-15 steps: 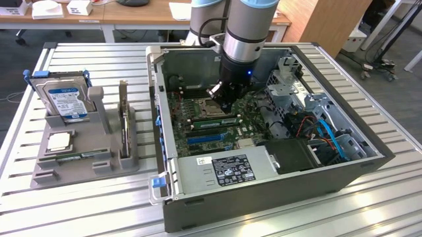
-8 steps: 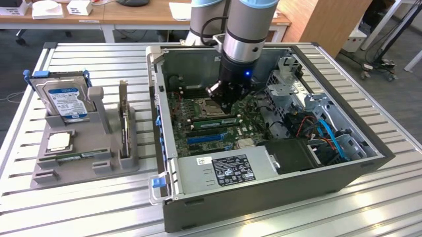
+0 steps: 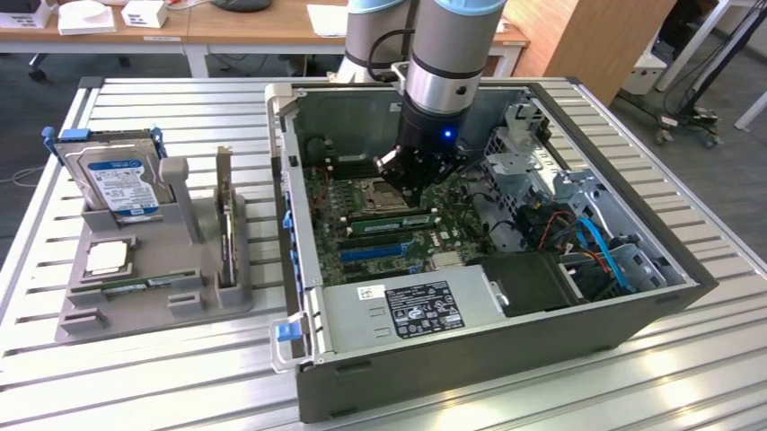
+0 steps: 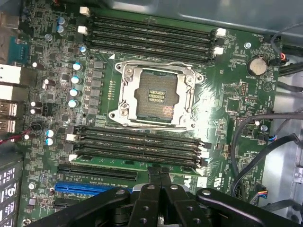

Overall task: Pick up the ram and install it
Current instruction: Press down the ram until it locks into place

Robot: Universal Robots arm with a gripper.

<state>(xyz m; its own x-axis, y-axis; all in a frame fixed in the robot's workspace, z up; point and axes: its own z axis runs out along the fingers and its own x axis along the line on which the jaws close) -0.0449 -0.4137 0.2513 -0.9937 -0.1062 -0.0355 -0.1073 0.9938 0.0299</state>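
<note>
Fig. legend: Open PC case (image 3: 314,377) was laid on its side on a slatted metal table (image 3: 144,386), w/ motherboard (image 4: 227,85) exposed. Gripper (image 4: 159,182) was seen lowered inside the case, over the board, fingers pressed together, tips hovering just above the ram (image 4: 137,161). The ram, a thin green stick, was seated in the outermost slot of the DIMM bank just beside the empty CPU socket (image 4: 156,97), approx. level w/ its neighbours; white latches were visible at the slot ends. At the exterior view's left, a grey holder (image 3: 132,287) was seen carrying a blue-labelled hard drive (image 3: 118,184) and an upright expansion card (image 3: 224,215)
</note>
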